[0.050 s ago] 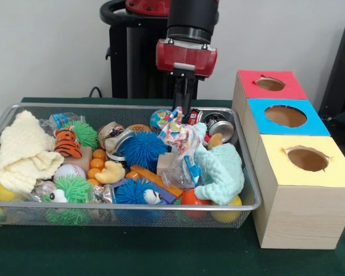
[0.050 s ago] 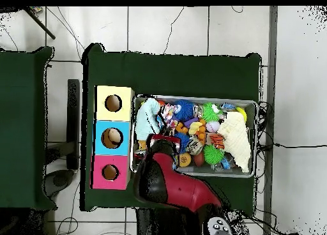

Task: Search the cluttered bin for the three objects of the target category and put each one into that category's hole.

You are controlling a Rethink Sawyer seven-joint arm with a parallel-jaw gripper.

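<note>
A wire mesh bin (image 1: 132, 205) (image 2: 191, 98) is heaped with toys, cloths and cans. My gripper (image 1: 183, 108) reaches down at the bin's far side, its tip sunk behind a colourful crinkly packet (image 1: 178, 131) next to a shiny can (image 1: 221, 126). In the overhead view the red arm (image 2: 167, 176) covers the gripper. Three wooden boxes stand beside the bin, each with a round hole: red (image 1: 269, 84) (image 2: 110, 172), blue (image 1: 286, 116) (image 2: 112, 138) and yellow (image 1: 307, 159) (image 2: 114, 103). The holes look empty.
The bin holds a cream cloth (image 1: 24, 152), a pale blue cloth (image 1: 221, 169), blue spiky balls (image 1: 141, 148), green spiky balls (image 1: 72, 190), a tiger plush (image 1: 66, 142), a baseball (image 1: 69, 171), a yellow duck (image 1: 111, 172) and small orange balls (image 1: 96, 163). Green cloth covers the table (image 1: 161, 253).
</note>
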